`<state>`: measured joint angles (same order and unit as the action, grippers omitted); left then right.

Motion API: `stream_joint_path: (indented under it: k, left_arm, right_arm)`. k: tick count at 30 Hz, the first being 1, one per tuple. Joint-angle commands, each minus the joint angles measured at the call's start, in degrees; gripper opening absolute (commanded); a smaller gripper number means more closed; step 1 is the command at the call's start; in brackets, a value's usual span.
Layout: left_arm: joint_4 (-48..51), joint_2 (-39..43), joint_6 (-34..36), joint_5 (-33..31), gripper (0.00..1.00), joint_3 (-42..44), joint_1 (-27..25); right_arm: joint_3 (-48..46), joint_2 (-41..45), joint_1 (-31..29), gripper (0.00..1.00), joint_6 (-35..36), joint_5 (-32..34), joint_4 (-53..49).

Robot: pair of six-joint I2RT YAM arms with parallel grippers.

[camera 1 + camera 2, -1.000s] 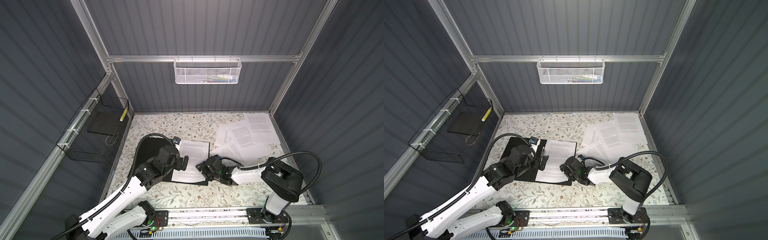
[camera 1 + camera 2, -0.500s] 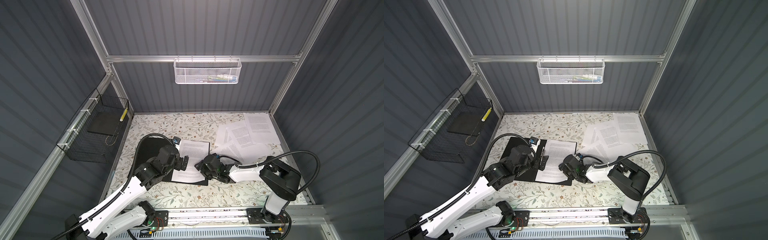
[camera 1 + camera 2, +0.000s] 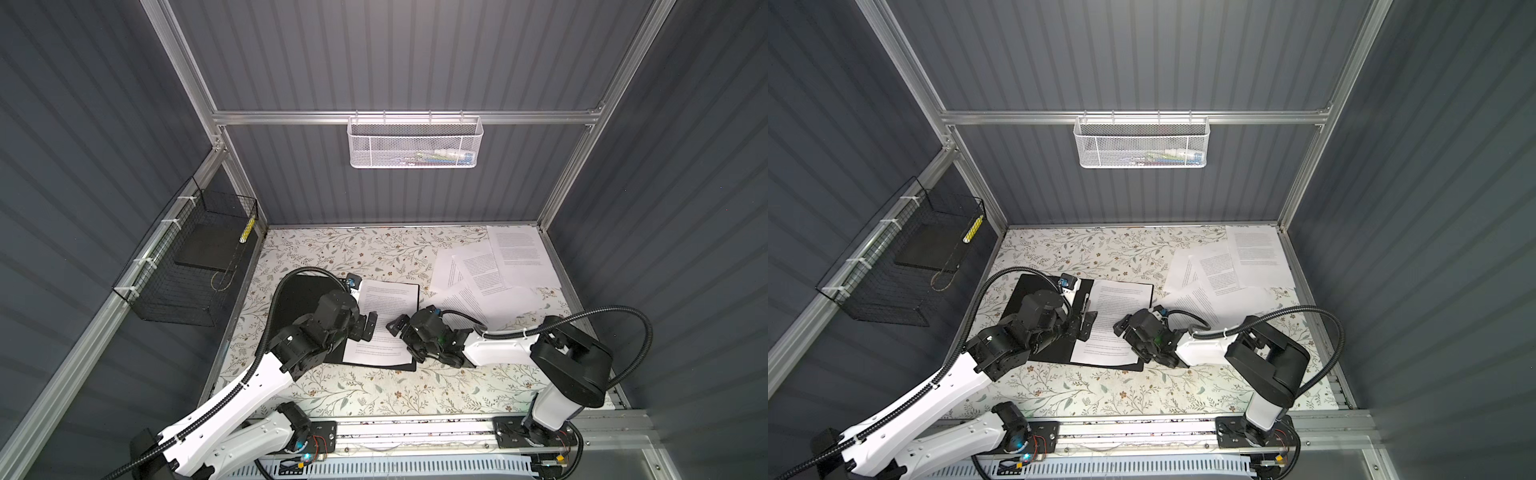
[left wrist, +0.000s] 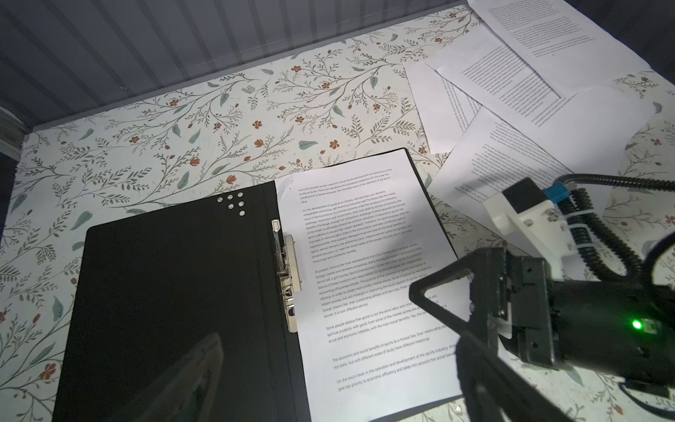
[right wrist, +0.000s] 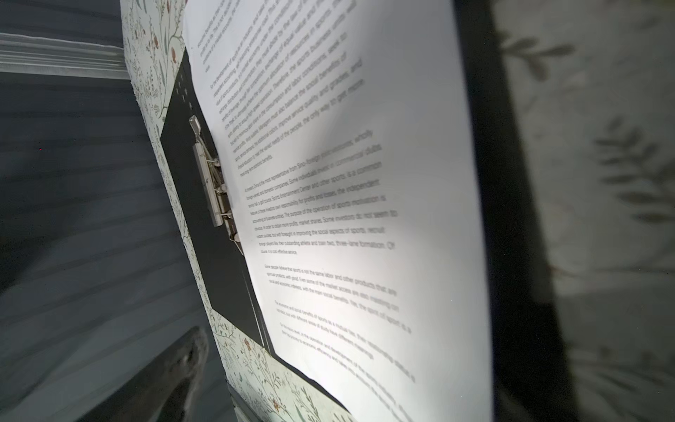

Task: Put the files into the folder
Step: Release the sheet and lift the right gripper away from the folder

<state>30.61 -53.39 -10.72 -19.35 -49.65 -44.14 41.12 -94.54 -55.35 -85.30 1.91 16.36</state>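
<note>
The folder [image 3: 299,291] [image 3: 1025,299] lies open on the floral table, black inside facing up, with a metal clip [image 4: 286,274] along its spine. One printed sheet [image 3: 386,299] [image 4: 365,255] [image 5: 365,182] lies flat on its right half. More files [image 3: 490,274] [image 3: 1225,270] [image 4: 511,91] are spread overlapping at the back right. My left gripper [image 3: 366,326] [image 4: 336,398] hovers open over the spine and the sheet's left edge. My right gripper [image 3: 405,340] [image 3: 1128,338] [image 5: 334,383] stands open low over the sheet's right side, holding nothing.
A black wire basket [image 3: 187,266] with a dark slab hangs on the left wall. A white mesh basket [image 3: 415,141] hangs on the back wall. Aluminium posts frame the corners, and a rail [image 3: 415,428] runs along the table's front edge.
My right gripper's jaws have opened wide. The left arm and the folder have not moved.
</note>
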Motion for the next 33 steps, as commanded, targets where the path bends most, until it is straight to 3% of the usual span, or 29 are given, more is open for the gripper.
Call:
stream_joint_path:
  k: [1,6,12,15,24,33]
  left_arm:
    - [0.05,0.65,-0.27,0.65,1.00,0.77,0.44]
    - [0.01,0.65,-0.31,0.76,1.00,0.73,0.44]
    - [-0.17,0.44,-0.30,1.04,1.00,0.57,0.46]
    - [0.06,0.12,-0.18,1.00,1.00,0.68,0.46]
    - [0.08,0.50,-0.01,0.24,1.00,0.71,0.46]
    - [-0.23,0.30,-0.01,0.36,1.00,0.56,0.46]
  right_arm:
    - [-3.27,2.65,-0.65,0.99,-0.10,3.49,-12.04]
    - [-5.52,8.63,0.62,0.99,3.92,5.77,-20.83]
    - [2.97,6.43,8.43,0.99,22.83,-1.17,-27.72]
    - [8.12,3.18,10.54,0.99,28.10,-3.23,-28.22]
    - [15.04,-4.53,14.78,0.99,31.03,-7.84,-26.68]
    - [20.29,-11.04,15.18,0.99,31.94,-11.24,-25.51]
